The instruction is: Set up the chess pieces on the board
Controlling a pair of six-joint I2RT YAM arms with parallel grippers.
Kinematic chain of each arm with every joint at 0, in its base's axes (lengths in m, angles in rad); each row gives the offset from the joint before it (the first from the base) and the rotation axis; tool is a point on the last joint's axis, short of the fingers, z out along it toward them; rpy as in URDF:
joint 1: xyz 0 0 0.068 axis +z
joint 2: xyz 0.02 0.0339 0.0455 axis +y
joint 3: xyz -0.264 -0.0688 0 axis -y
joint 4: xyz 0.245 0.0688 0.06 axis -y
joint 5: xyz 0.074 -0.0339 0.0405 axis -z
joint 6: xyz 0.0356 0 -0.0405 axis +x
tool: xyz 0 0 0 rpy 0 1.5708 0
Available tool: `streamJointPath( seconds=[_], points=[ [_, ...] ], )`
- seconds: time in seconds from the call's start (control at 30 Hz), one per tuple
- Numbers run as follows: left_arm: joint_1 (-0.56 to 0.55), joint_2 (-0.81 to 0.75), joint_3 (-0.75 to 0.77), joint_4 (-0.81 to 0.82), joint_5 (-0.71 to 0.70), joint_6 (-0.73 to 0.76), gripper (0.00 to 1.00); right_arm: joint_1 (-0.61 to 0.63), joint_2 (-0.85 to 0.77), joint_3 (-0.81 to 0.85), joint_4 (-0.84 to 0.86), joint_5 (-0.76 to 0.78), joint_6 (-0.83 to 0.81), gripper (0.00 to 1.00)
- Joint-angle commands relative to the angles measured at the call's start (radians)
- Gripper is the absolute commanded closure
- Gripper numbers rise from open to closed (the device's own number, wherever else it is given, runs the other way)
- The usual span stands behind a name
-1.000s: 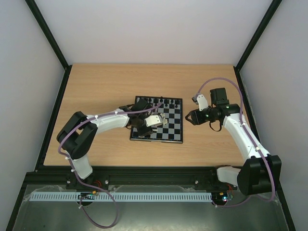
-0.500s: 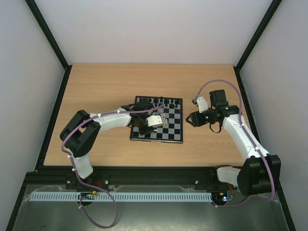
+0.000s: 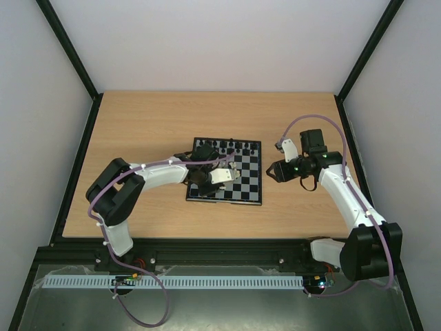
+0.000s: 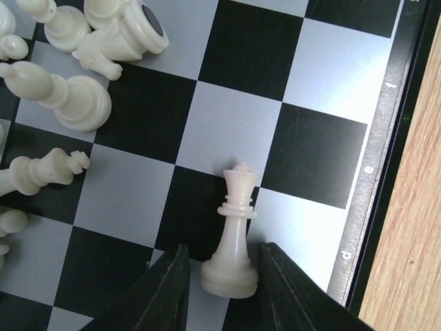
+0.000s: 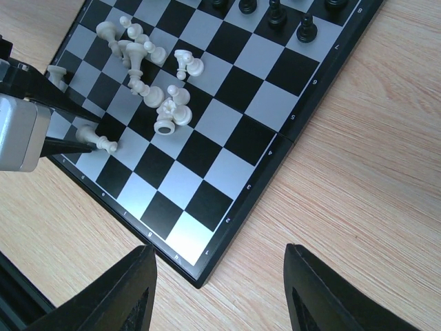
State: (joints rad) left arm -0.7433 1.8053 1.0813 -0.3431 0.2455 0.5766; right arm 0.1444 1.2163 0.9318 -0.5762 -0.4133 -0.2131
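**Left arm.** We find the left gripper (image 4: 224, 248) low over the near left part of the small square chessboard with black and pale grey checks and a thin black border (image 4: 375, 207). Its dark fingers (image 4: 165, 293) stand narrow, one on each side of the base of a tall cream-white crowned chess piece (image 4: 234, 231). That piece is lying on its side, about a square in from the border. The wrist view does not show whether the pads press the base or stand just off it, so we cannot tell if it is gripped.

**Board.** Other cream-white pieces (image 5: 155, 89) lie toppled in a loose cluster around the middle of the board. Small black pieces (image 3: 227, 145) stand along the far row.

**Right arm.** The right gripper (image 5: 219, 258) hangs over the wooden table (image 3: 296, 207), off the board's right edge. Its fingers are spread wide and hold nothing.

**Step in hand.** We judge it to be the picking up of the crowned white piece for its back-row square. White's side is otherwise barely begun.

**Next move.** It calls for a steady vertical action. Once the piece is gripped, rise straight, so the base is not dragged. The toppled pieces then need picking one at a time, without nudging their neighbours.
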Motion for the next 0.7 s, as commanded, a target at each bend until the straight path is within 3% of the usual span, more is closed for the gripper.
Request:
streamJointPath(
  seconds=[0.0, 0.33, 0.53, 0.67],
  points=[
    [-0.013, 0.012, -0.012, 0.009, -0.01, 0.009, 0.71, 0.003, -0.013, -0.016, -0.002, -0.002, 0.0, 0.48],
    [0.0, 0.003, 0.011, -0.028, 0.052, -0.044, 0.82, 0.003, 0.011, 0.023, 0.044, -0.027, 0.092, 0.48],
    [0.044, -0.116, 0.054, -0.044, 0.218, -0.208, 0.83, 0.003, 0.171, 0.185, 0.092, -0.174, 0.294, 0.48],
    [0.064, -0.212, 0.046, 0.002, 0.234, -0.289, 0.84, 0.003, 0.281, 0.262, 0.098, -0.313, 0.395, 0.4]
  ],
)
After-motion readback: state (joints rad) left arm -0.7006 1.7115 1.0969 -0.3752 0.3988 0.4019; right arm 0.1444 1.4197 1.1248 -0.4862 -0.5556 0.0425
